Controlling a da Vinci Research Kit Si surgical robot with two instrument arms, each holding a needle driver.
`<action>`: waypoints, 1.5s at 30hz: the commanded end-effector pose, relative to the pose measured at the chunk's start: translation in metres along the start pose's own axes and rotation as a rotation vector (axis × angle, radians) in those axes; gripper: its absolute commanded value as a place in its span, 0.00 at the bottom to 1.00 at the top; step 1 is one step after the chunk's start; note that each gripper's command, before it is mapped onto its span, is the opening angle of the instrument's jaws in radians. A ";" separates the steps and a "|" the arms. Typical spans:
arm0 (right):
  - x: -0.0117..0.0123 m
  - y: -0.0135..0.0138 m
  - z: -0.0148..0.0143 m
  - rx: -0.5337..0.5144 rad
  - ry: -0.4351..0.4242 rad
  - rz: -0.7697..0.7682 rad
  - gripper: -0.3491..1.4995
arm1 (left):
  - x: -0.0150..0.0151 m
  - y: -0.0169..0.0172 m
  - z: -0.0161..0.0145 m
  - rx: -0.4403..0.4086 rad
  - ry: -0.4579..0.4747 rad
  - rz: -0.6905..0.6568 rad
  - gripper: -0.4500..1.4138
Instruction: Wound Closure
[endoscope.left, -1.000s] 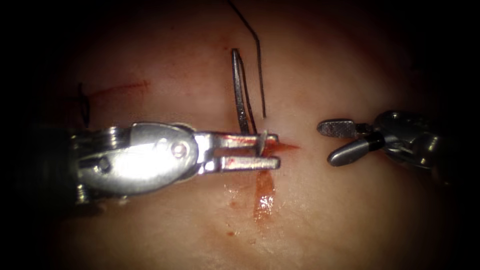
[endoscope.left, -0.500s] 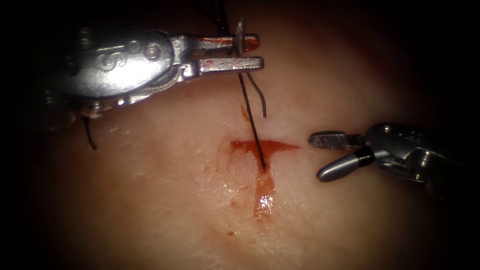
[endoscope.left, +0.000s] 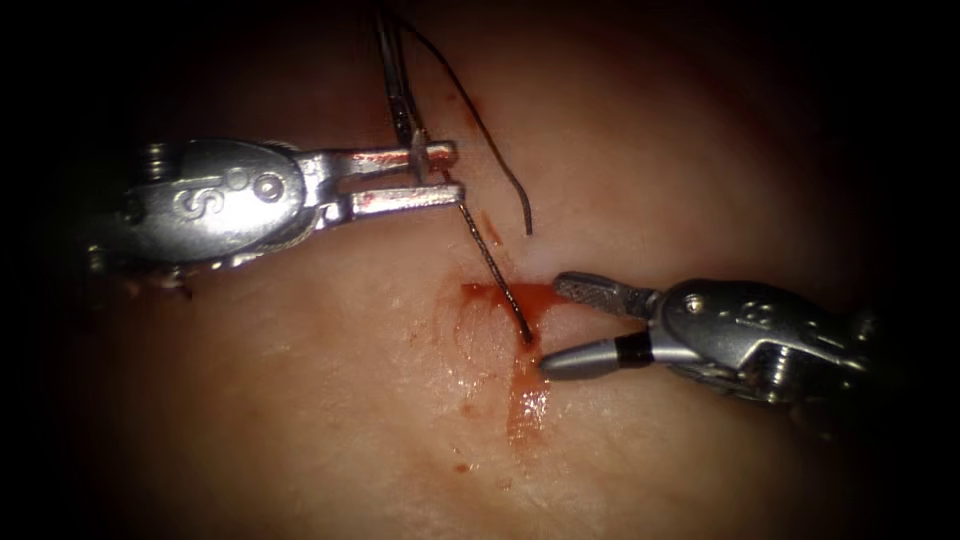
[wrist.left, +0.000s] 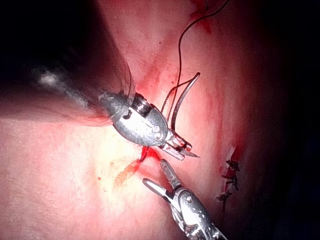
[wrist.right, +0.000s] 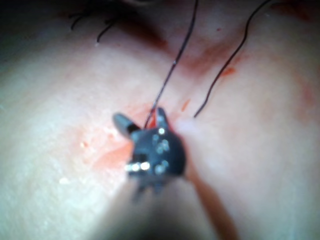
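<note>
My left tool (endoscope.left: 458, 171) is shut on the curved needle (endoscope.left: 400, 90) near one end. The rest of the curve points up and away, clear of the tissue (endoscope.left: 300, 400). Dark thread (endoscope.left: 490, 265) runs taut from those jaws down into the cut (endoscope.left: 480, 293), amid the red fluid (endoscope.left: 527, 395). My right tool (endoscope.left: 552, 325) is open on the right side, one jaw either side of where the thread enters, holding nothing. The left wrist view shows the needle (wrist.left: 182, 97) arching from the left tool (wrist.left: 187, 150). In the right wrist view the thread (wrist.right: 172, 65) passes between the open right jaws (wrist.right: 140, 116).
A loose thread end (endoscope.left: 500, 160) curves over the tissue above the cut, seen also as the loose thread end (wrist.right: 225, 65). Earlier dark stitches (wrist.left: 230, 177) sit along a closed stretch of the tissue.
The left tool lifted the needle out of the cut and away, drawing thread through, then dropped slightly leftward. The right tool, still open, moved left to where the thread enters the cut.
</note>
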 end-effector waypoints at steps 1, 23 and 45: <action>-0.0007 -0.0001 0.0012 -0.009 -0.010 -0.008 0.70 | -0.0011 0.0005 0.0003 0.002 -0.002 -0.004 0.00; -0.0038 -0.0001 0.0051 -0.016 -0.126 -0.149 0.36 | -0.0030 0.0016 -0.0007 0.027 -0.003 -0.023 0.00; -0.0040 -0.0078 -0.0055 0.083 -0.170 -0.174 0.00 | -0.0024 0.0080 0.0028 -0.023 0.082 -0.046 0.00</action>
